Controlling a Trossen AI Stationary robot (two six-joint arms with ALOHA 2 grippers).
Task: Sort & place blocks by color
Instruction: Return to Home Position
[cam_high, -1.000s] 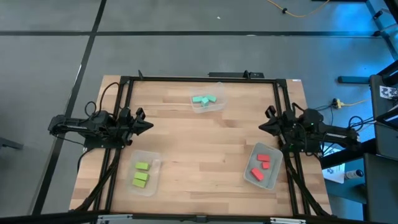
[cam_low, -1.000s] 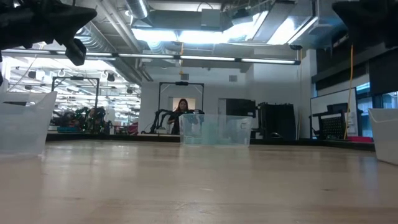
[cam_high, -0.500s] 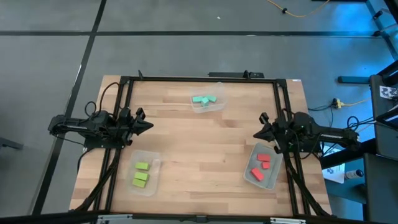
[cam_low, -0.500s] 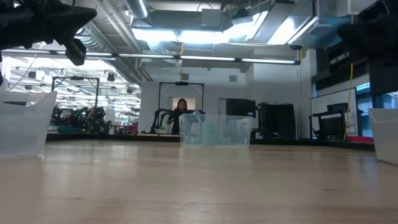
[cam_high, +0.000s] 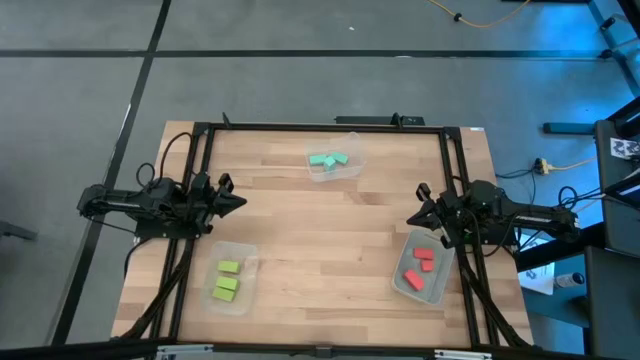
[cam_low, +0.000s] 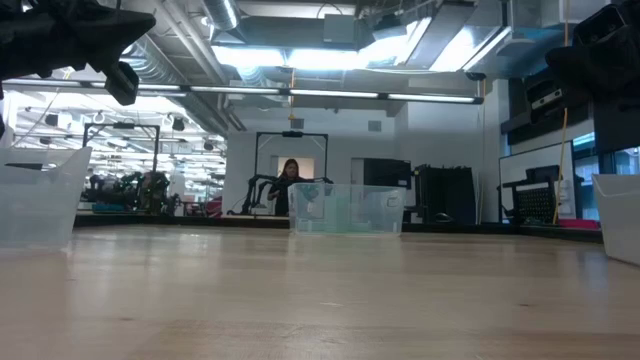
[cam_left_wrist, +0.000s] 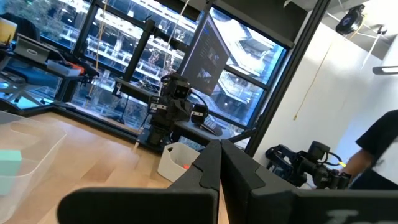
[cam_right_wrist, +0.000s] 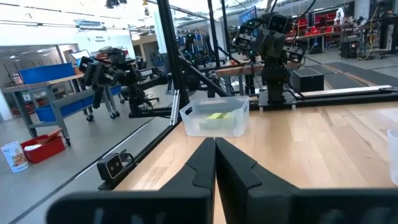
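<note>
Two clear tubs and a grey one hold the blocks. Teal blocks (cam_high: 329, 159) lie in the tub at the far middle, lime green blocks (cam_high: 226, 281) in the tub at the near left, and red-pink blocks (cam_high: 420, 266) in the tub at the near right. My left gripper (cam_high: 241, 201) hovers shut at the table's left side, pointing toward the middle, with nothing in it. My right gripper (cam_high: 412, 217) hovers shut at the right side, just beyond the red-pink tub, also holding nothing. Each wrist view shows its own fingertips together, the left gripper (cam_left_wrist: 219, 154) and the right gripper (cam_right_wrist: 215, 151).
A black frame (cam_high: 320, 126) runs along the table's far, left and right edges. The wooden top between the three tubs is bare. The far tub (cam_low: 345, 208) shows in the low view, with a person in the room behind it.
My right gripper has sunk lower and swung a little toward the table's near edge and middle, staying shut. The blocks and tubs have not moved.
</note>
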